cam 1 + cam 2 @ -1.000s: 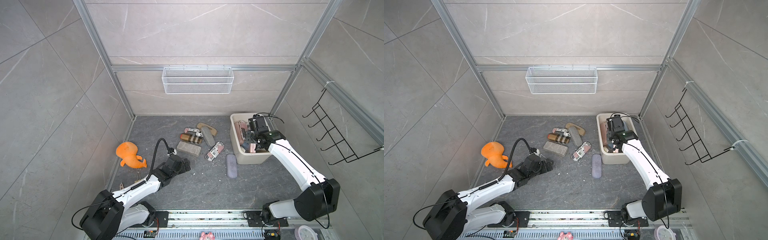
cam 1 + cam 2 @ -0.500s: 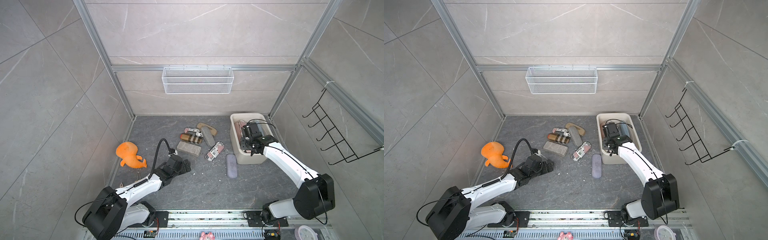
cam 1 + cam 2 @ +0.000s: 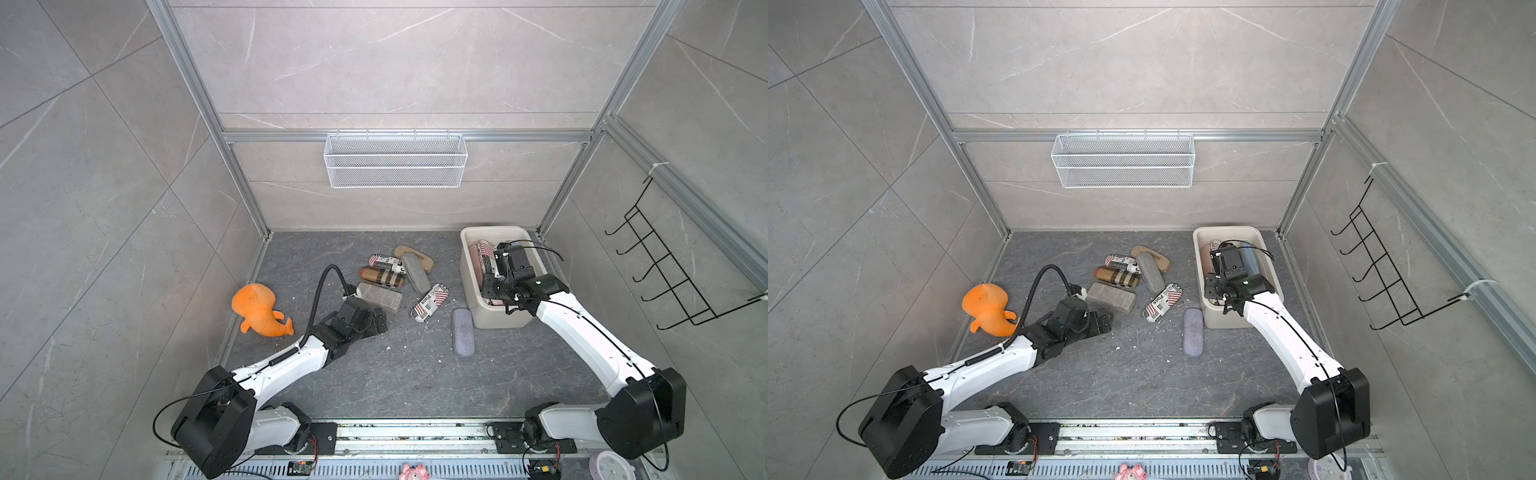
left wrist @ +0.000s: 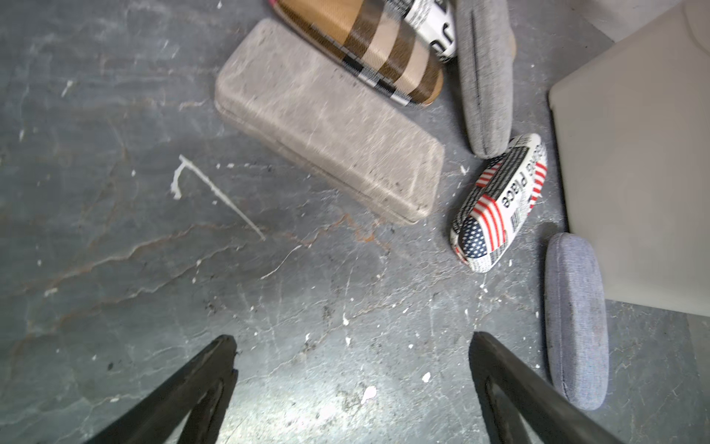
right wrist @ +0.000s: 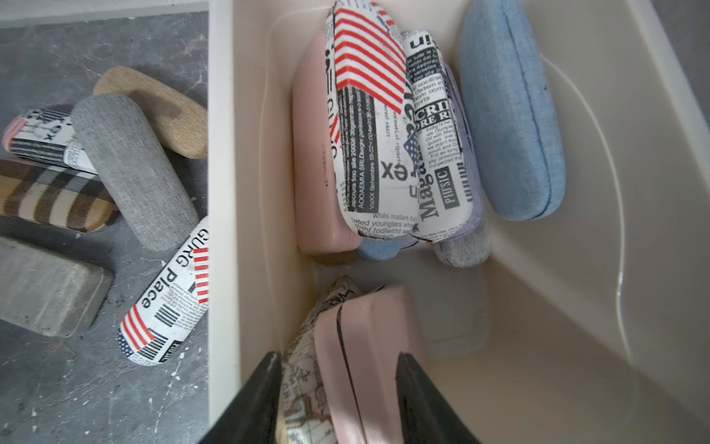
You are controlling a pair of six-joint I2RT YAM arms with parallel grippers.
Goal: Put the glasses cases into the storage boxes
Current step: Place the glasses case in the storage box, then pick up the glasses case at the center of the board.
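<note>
The cream storage box (image 3: 462, 249) (image 3: 1196, 249) stands at the back right and holds several glasses cases, among them newspaper-print (image 5: 376, 134), blue (image 5: 511, 115) and pink. My right gripper (image 5: 338, 355) (image 3: 492, 291) reaches down into the box's near end, open. A pink case (image 5: 365, 346) and a map-print case (image 5: 303, 376) lie between its fingers. On the floor lie a lilac case (image 3: 462, 331), a flag-and-newsprint case (image 3: 430, 302), a grey rectangular case (image 3: 380, 297), a plaid case (image 3: 381, 277) and a grey fabric case (image 3: 414, 272). My left gripper (image 4: 351, 338) (image 3: 376, 322) hovers open and empty just short of the grey rectangular case (image 4: 330, 123).
An orange plush toy (image 3: 259, 309) lies at the floor's left edge beside my left arm. A white wire basket (image 3: 395, 166) hangs on the back wall. A black hook rack (image 3: 665, 270) is fixed to the right wall. White crumbs dot the floor.
My right gripper has sunk lower into the box toward its near end, and its jaws have spread. The left arm has barely shifted.
</note>
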